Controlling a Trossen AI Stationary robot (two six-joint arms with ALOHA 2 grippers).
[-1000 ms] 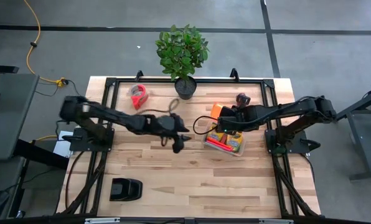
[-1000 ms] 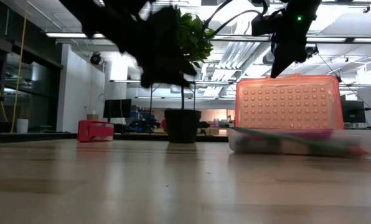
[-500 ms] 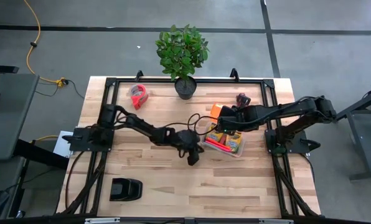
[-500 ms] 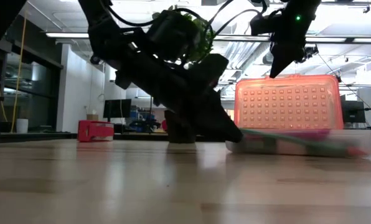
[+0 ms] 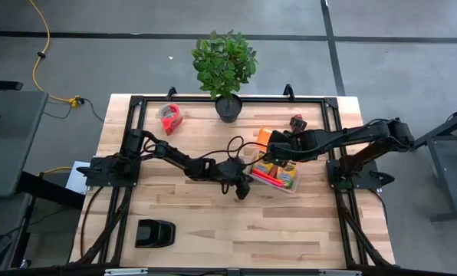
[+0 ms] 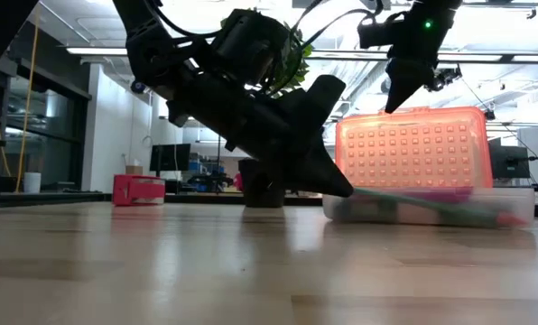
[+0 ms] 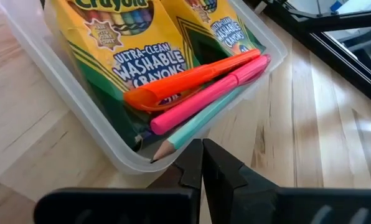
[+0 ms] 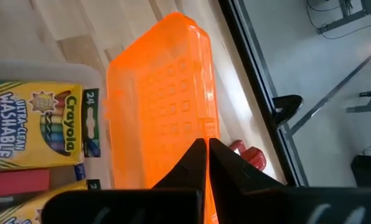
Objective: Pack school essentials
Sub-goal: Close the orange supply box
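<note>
While our left gripper (image 7: 202,163), jaws pressed together on nothing, sits just beside the clear plastic box (image 7: 79,127) holding crayon boxes (image 7: 126,46), markers (image 7: 201,78) and pencil (image 7: 192,130), our right gripper (image 8: 205,163), shut on the thin edge of its orange lid (image 8: 160,106), holds it up; we could shove the box or drop the lid.

**Readable print: crayon boxes only**

In the left wrist view, the yellow-and-green cardboard crayon box (image 7: 132,59) reads "Crayola" and "ULTRA-CLEAN WASHABLE CRAYONS"; the second matching box (image 7: 220,31) beside it also reads "WASHABLE". In the right wrist view, a crayon box (image 8: 39,124) reads "WASHABLE CRAYONS" with the number "24".
</note>
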